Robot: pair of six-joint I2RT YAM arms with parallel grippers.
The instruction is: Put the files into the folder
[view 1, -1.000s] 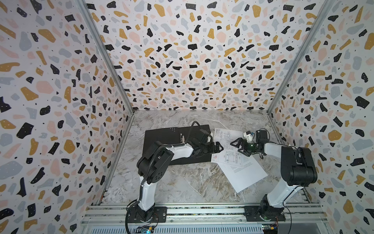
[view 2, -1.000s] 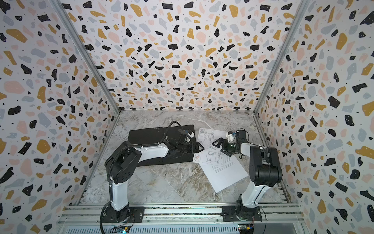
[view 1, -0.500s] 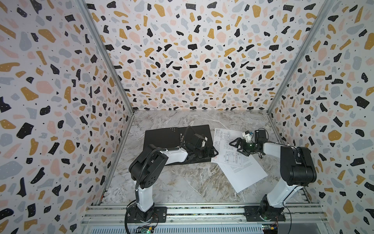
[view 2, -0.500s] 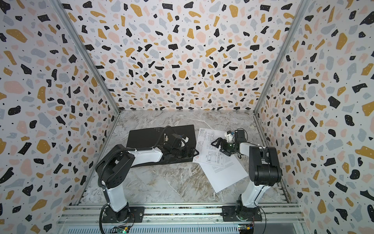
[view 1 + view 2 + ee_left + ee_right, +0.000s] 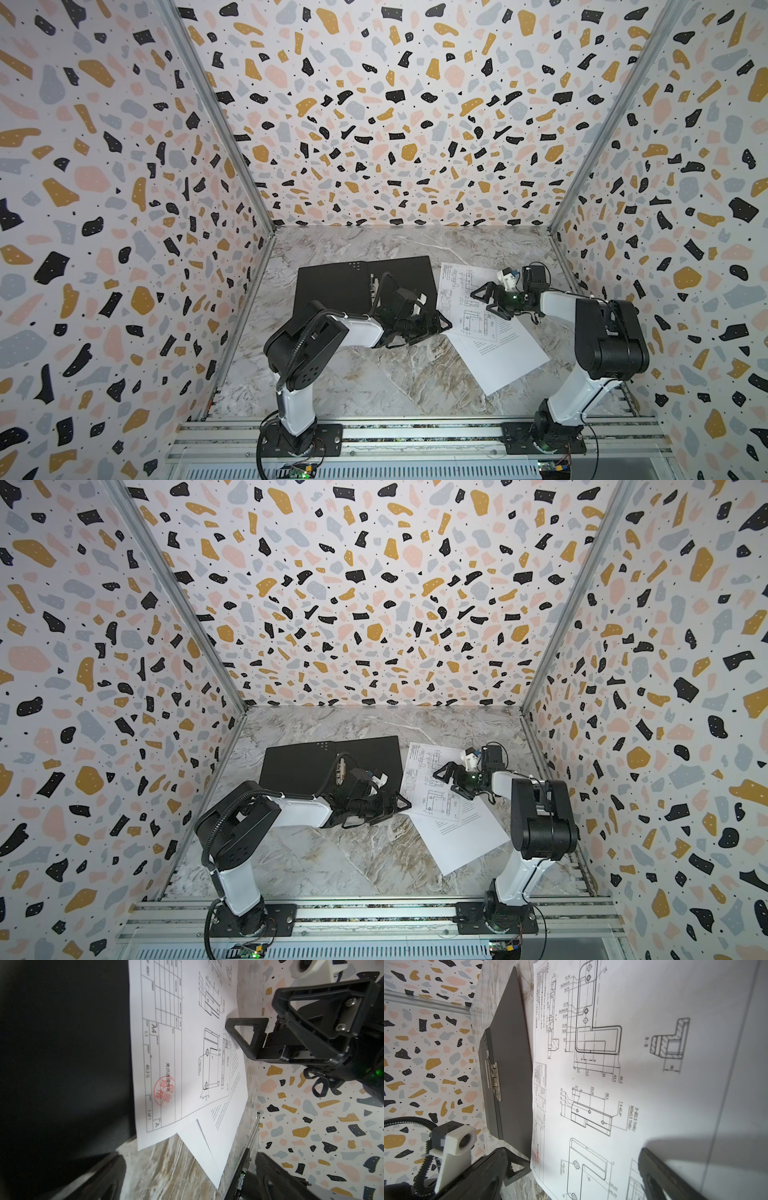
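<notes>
At three o'clock of the open folder (image 5: 332,286), the drawing sheet (image 5: 461,307) lies atop the text sheet (image 5: 503,361). My left claw (image 5: 432,330) and right claw (image 5: 482,300) gape wide, both empty. I should press lightly and slide the drawing toward nine o'clock without buckling it.

- Folder (image 5: 332,286): lies open and flat, matte black inside facing up.
- Drawing (image 5: 457,286): white sheet with a red stamp, flat against the folder's right edge.
- Text sheet (image 5: 505,357): skewed, partly under the drawing.
</notes>
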